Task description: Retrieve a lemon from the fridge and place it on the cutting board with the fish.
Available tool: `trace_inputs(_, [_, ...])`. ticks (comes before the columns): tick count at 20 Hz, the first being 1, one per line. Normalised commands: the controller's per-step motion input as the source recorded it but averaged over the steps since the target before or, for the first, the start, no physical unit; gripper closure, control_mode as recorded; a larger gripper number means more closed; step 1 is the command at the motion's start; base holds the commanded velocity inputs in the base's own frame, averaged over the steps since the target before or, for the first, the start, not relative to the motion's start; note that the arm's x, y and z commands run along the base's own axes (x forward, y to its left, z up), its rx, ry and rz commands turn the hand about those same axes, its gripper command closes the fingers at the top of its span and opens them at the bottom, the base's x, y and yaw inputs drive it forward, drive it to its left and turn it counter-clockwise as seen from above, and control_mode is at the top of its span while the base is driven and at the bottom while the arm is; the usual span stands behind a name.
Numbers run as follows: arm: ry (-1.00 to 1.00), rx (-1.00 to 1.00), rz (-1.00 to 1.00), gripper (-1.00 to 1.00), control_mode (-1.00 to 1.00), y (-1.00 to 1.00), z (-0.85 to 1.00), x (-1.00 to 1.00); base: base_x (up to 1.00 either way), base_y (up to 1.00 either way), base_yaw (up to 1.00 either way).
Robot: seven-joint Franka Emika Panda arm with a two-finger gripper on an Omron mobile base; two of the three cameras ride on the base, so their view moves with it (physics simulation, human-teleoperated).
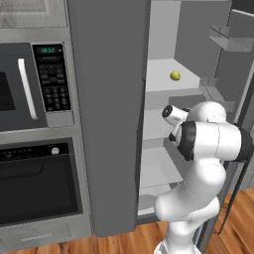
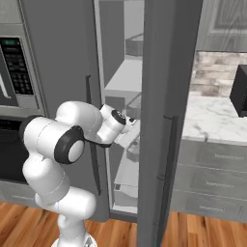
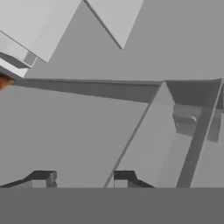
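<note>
Yellow-green lemon sits roundish on the fridge shelf, no clear long axis; gripper jaws narrowed, holding nothing.

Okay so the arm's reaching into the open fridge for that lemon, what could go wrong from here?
1. The lemon sits alone on an upper shelf, above the arm's wrist; the hand shows nothing between its fingertips, so it may close on air.
2. The lemon is round and could roll away if nudged.
3. The arm is threaded between the fridge doors, so the elbow may knock the open right door or a shelf edge when lifting.
</note>
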Motion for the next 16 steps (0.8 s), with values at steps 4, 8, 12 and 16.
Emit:
trace_inputs(4, [-0.07,0.01,0.0,-1.0,-1.0,-1.0,-0.16,-0.66,0.0,0.0,0.0])
trace_inputs(8, [-0.02,0.01,0.0,-1.0,-1.0,-1.0,-0.05,-0.17,0.0,0.0,0.0])
trace_inputs(12, [-0.04,0.01,0.0,-1.0,-1.0,-0.82,0.0,-0.02,0.0,0.0,0.0])
trace_inputs(16, [0.03,-0.06,-0.06,-1.0,-1.0,0.25,0.04,0.0,0.0,0.0,0.0])
